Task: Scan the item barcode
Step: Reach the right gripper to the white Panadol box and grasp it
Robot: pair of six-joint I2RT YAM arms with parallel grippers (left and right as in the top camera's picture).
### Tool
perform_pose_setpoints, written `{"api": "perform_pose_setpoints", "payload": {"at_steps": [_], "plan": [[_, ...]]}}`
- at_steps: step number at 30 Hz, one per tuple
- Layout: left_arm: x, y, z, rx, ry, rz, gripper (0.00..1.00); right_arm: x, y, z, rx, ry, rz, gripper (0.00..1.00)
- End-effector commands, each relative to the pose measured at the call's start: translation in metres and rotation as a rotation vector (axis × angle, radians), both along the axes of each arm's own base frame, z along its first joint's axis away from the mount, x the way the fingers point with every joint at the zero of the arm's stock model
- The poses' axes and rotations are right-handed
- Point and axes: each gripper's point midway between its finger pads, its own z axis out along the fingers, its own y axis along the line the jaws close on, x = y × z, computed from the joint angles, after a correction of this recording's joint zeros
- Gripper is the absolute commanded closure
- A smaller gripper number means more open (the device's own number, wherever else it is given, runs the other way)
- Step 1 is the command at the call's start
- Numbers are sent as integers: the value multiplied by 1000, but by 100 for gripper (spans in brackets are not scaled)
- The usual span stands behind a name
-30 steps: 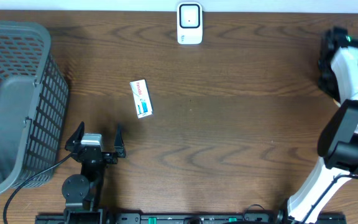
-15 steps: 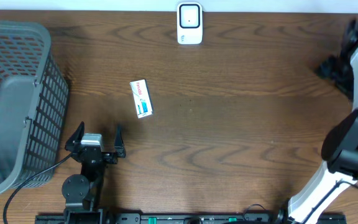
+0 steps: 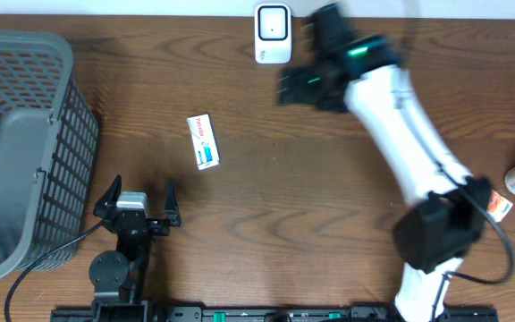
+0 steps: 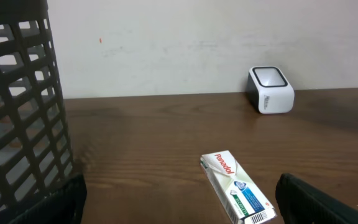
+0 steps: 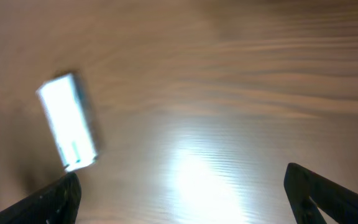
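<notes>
Right gripper (image 5: 182,177) spread wide and empty, just in front of the scanner (image 3: 273,34).
Medicine box (image 3: 204,141) lies flat, front-left of the scanner; I would pinch its long sides, leaving the barcode end uncovered. Left gripper (image 3: 143,188) gapes empty too.

Left wrist view: the white carton (image 4: 236,186) bears the brand name "Panadol" in red script on its top face, toward its far end. A barcode (image 4: 261,216) is printed at the near end, its digits too small to read, and the fine print on the blue-green panel between them cannot be made out. Overhead view: the same red lettering appears on the carton (image 3: 203,141) but is not legible. The scanner (image 4: 271,90) shows no readable text. Right wrist view: blurred, nothing legible.
</notes>
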Motion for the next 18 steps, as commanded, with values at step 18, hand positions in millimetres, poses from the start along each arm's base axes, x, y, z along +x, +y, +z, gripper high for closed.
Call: {"api": "perform_pose_setpoints", "payload": {"at_steps": [18], "plan": [[0,1,2,-5,-7,8,4,-62,164,-113,-153,-77,339,1]]}}
